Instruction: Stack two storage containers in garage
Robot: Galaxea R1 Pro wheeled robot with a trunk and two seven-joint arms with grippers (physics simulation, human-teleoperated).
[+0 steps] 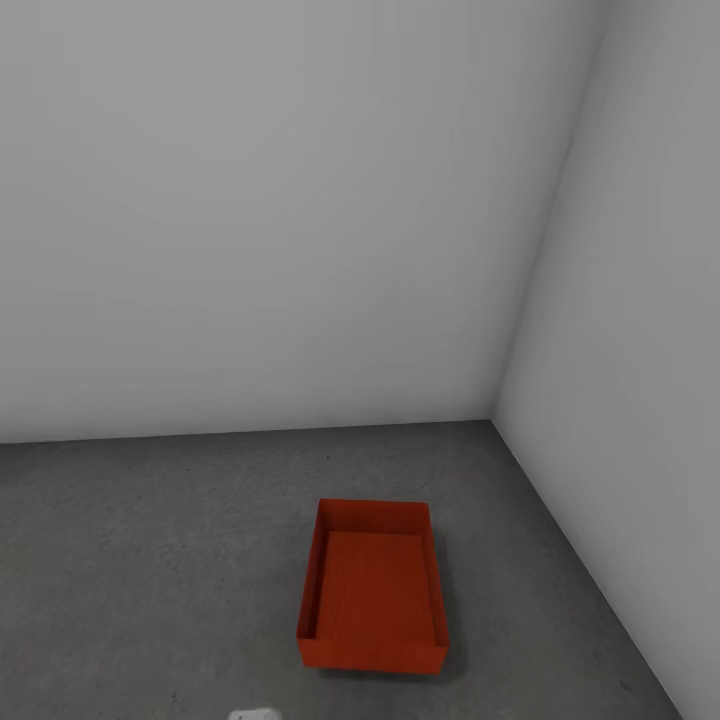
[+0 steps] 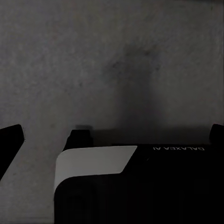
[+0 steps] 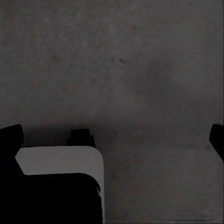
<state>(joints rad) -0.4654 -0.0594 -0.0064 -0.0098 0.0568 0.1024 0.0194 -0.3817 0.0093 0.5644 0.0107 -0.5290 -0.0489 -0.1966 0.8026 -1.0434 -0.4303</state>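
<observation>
l gripper (image 2: 112,135) over the grey floor (image 2: 112,60), finger tips at both frame edges, spread wide w/ nothing between. r gripper (image 3: 114,135) same, apart & empty. further out, one orange-red container (image 1: 372,590) sits flat on the floor nr the corner of two white walls (image 1: 300,200)

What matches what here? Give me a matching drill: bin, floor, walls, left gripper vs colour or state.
Things:
1. bin
2. floor
3. walls
4. left gripper

Descriptions:
A. plain white-grey, meeting in a corner
B. orange-red, empty, resting on the floor near the corner
C. dark grey, speckled
D. black fingertips spread wide apart, nothing between them, pointed at the floor

Pairs: 1-B, 2-C, 3-A, 4-D
</observation>
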